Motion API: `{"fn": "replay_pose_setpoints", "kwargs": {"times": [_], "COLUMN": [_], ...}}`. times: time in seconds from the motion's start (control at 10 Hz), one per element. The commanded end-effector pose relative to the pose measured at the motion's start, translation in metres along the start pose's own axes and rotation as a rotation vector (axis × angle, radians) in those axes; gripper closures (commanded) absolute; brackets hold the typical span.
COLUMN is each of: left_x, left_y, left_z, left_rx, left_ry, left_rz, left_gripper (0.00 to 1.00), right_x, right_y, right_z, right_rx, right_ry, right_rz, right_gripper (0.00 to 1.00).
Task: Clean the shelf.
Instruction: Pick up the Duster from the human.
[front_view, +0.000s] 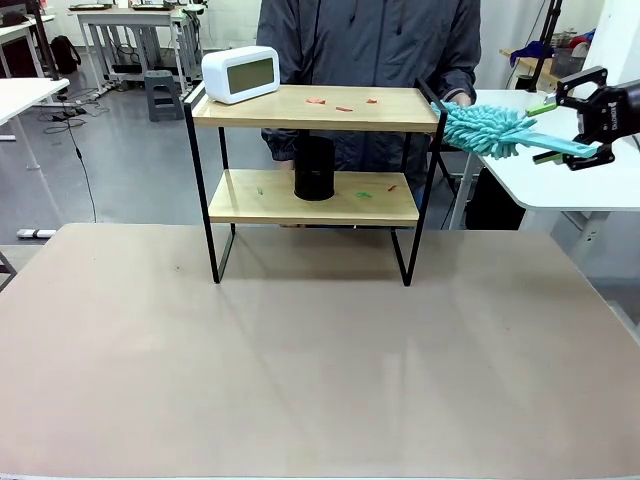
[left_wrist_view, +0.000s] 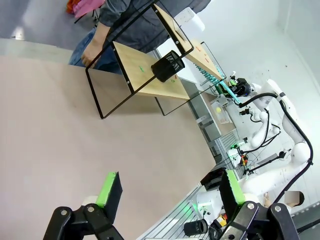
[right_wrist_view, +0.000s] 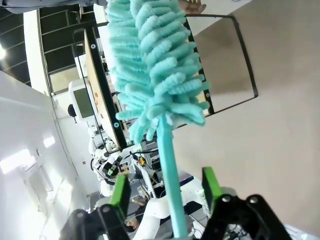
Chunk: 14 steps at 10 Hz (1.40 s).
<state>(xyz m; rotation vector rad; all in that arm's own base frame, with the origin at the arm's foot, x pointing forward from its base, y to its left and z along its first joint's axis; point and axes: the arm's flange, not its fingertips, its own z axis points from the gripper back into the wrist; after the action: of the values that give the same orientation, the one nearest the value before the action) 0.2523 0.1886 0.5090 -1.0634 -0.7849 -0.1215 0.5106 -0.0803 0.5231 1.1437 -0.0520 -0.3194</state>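
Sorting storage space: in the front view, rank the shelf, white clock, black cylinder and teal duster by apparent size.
1. shelf, largest by far.
2. teal duster, longest of the rest.
3. white clock and black cylinder: close, the clock wider and the cylinder taller, so not ranked.

Duster (right_wrist_view: 155, 75): head cut by the top edge in the right wrist view; handle runs off the bottom edge, its end unseen.
Person's hand (front_view: 460, 98): mostly behind the duster's head in the front view; whether it touches the duster cannot be told.
Scraps (front_view: 316, 100): red bits on the top board of the shelf (front_view: 300, 120), green ones on the lower board; too small to identify.
Black cylinder (left_wrist_view: 168, 67): white print on it, too small to read.
Clock (front_view: 240, 74): display unreadable.
Right end effector (front_view: 548, 133): its arm is cut by the right edge in the front view.
Person (front_view: 370, 40): cut above the shoulders by the top edge, lower body behind the shelf.
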Motion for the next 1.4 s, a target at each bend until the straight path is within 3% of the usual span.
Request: {"fn": "replay_pose_setpoints", "kwargs": {"times": [0.0,0.3,0.9,1.1,1.3], "left_x": [0.001,0.001,0.001,0.001,0.001], "left_y": [0.000,0.000,0.000,0.000,0.000], "left_z": [0.000,0.000,0.000,0.000,0.000], "left_rx": [-0.013,-0.013,-0.013,-0.013,-0.013], "left_ry": [-0.010,-0.010,-0.010,-0.010,-0.010], "left_rz": [-0.022,-0.022,-0.022,-0.022,-0.022], "left_gripper": [0.00,0.00,0.00,0.00,0.00], "right_x": [-0.003,-0.002,-0.010,-0.060,-0.159], "right_y": [-0.001,-0.003,-0.003,0.022,0.017], "right_z": [0.000,-0.003,0.009,0.075,0.135], "right_rx": [0.033,0.034,0.051,0.017,-0.146], "right_ry": [-0.024,-0.011,-0.005,-0.008,0.012], "right_rz": [0.043,0.035,0.049,0.167,0.351], "right_gripper": [1.00,0.97,1.00,1.00,1.00]}}
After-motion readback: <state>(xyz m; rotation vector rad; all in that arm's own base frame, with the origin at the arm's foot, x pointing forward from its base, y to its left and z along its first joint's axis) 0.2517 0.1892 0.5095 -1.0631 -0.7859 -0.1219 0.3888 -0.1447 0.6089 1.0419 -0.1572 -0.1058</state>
